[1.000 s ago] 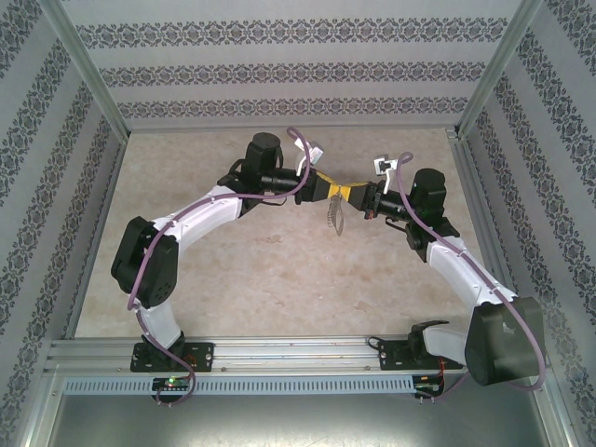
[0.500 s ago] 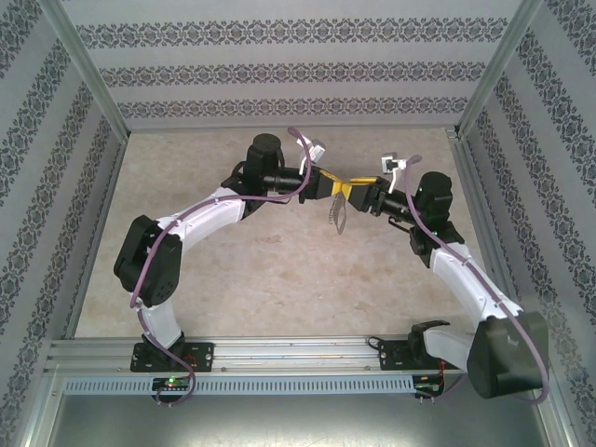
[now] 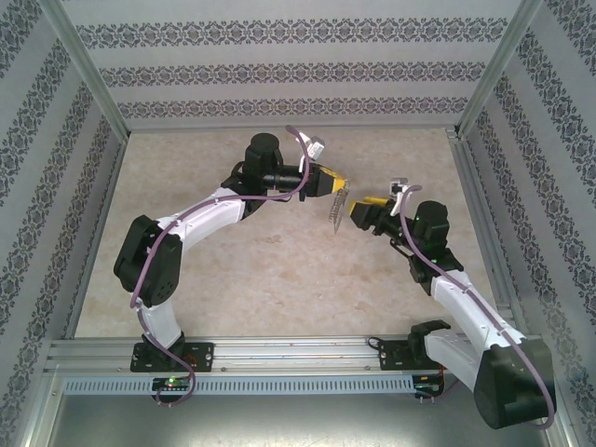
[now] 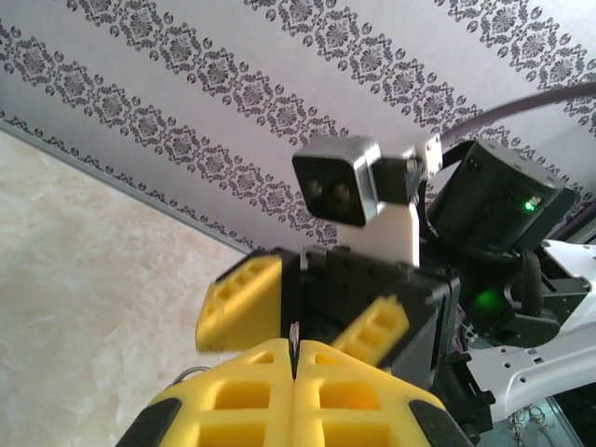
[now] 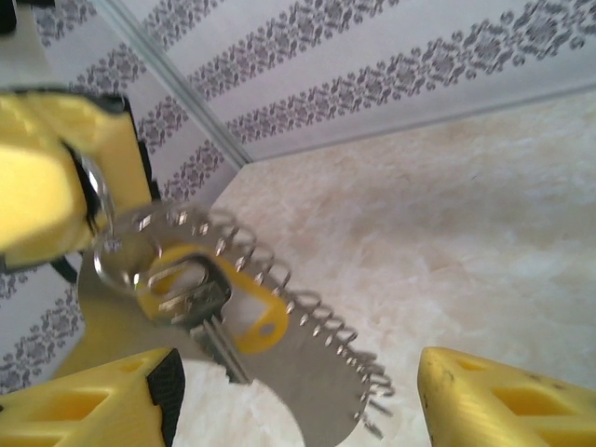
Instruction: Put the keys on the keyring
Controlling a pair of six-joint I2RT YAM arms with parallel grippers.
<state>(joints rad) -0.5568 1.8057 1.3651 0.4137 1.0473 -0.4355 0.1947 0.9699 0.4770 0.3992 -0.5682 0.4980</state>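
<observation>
My left gripper (image 3: 337, 184) hangs above the middle of the table, shut on the top of the keyring (image 3: 337, 212), which dangles below it. From the right wrist, the left gripper's yellow fingers (image 5: 37, 205) pinch a silvery ring, and under it hang the grey oval keyring (image 5: 317, 372) edged with little rings and the key (image 5: 244, 312) with its yellow head. The key is threaded on the silvery ring. My right gripper (image 3: 358, 215) stands open just right of the keyring, its fingers (image 5: 503, 400) apart from it. In the left wrist view a thin metal edge (image 4: 293, 333) pokes out between my shut fingers (image 4: 233, 400).
A beige table (image 3: 279, 270) lies inside patterned walls (image 3: 279, 74) at the back and both sides. An aluminium rail (image 3: 279, 354) runs along the near edge by the arm bases. The right arm's wrist camera (image 4: 335, 186) faces my left gripper closely.
My right gripper has opened, let go and drawn back to the right and nearer. The keyring and key stay hanging from the left gripper, which has barely moved.
</observation>
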